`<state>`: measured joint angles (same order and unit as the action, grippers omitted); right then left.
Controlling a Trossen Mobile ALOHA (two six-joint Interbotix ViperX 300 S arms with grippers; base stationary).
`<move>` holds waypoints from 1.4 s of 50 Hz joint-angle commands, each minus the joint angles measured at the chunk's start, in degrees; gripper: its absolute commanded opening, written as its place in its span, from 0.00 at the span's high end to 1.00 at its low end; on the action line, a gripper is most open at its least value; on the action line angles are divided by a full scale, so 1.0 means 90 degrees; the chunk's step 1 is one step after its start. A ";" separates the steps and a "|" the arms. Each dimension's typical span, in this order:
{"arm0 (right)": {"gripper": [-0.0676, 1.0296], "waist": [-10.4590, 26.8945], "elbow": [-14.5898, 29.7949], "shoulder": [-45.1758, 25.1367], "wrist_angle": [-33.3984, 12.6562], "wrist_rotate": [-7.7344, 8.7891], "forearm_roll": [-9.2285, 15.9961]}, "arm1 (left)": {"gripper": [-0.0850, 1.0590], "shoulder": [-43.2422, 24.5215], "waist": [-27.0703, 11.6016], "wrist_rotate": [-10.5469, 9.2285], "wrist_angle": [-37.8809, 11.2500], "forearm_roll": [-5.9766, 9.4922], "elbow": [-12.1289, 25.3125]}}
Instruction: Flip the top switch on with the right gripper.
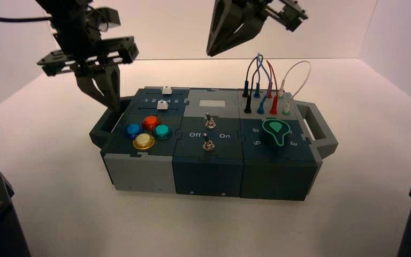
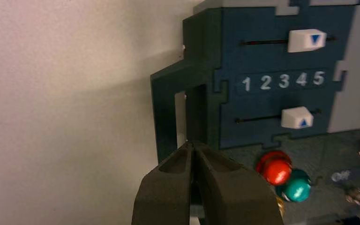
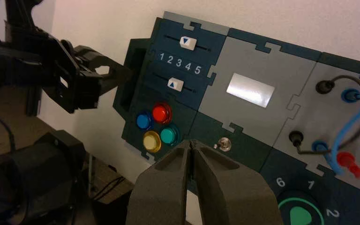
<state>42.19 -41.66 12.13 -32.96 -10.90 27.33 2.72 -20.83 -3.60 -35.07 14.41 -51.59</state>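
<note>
The top switch (image 1: 209, 121) is a small silver toggle on the box's dark middle panel, above its twin between "Off" and "On". It also shows in the right wrist view (image 3: 224, 145), just beside my fingertips. My right gripper (image 1: 213, 52) hangs shut and empty high above the box's back edge; in its own view the gripper (image 3: 192, 141) has its tips together. My left gripper (image 1: 113, 105) is shut and empty at the box's left handle (image 2: 168, 112), seen in its own view (image 2: 191, 144).
The box carries four coloured buttons (image 1: 147, 131), two white sliders (image 1: 164, 97) by numbers 1–5, a green knob (image 1: 274, 131) and plugged wires (image 1: 262, 85) at the back right. Handles stick out at both ends. Dark stands sit at the table's front corners.
</note>
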 commanded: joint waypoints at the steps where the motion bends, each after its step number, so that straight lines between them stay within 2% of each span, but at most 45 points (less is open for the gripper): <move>1: 0.96 0.0039 0.0313 -0.0068 -0.0020 -0.0059 0.0029 | 0.95 -0.0127 -0.0029 0.0020 0.0176 -0.0020 0.0137; 11: 0.96 0.0039 0.0381 -0.0352 -0.0078 -0.0225 0.0029 | 0.95 -0.0371 -0.0039 0.0029 0.0293 -0.0010 0.0176; 22: 0.96 0.0078 0.0342 -0.0498 -0.0186 -0.0635 0.0029 | 0.95 -0.0537 -0.0059 0.0029 0.0439 -0.0049 0.0195; 24: 0.96 0.0078 0.0352 -0.0508 -0.0205 -0.0664 0.0029 | 0.95 -0.0557 -0.0059 0.0029 0.0449 -0.0059 0.0205; 27: 0.96 0.0146 0.0381 -0.0576 -0.0254 -0.0879 0.0029 | 0.95 -0.0645 -0.0059 0.0039 0.0557 -0.0068 0.0234; 42: 0.96 0.0449 0.0449 -0.0986 -0.0146 -0.1299 0.0029 | 0.95 -0.1162 -0.0059 0.0049 0.0859 -0.0088 0.0244; 49: 0.96 0.0488 0.0527 -0.1279 -0.0078 -0.1387 0.0029 | 0.95 -0.1377 -0.0068 0.0088 0.0879 -0.0098 0.0313; 70: 0.96 0.0488 0.0430 -0.1572 0.0098 -0.1387 0.0020 | 0.95 -0.1387 -0.0068 0.0127 0.0879 -0.0098 0.0322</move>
<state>46.23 -38.32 -2.90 -32.61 -22.94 27.33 -6.50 -21.53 -3.25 -28.56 13.97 -48.52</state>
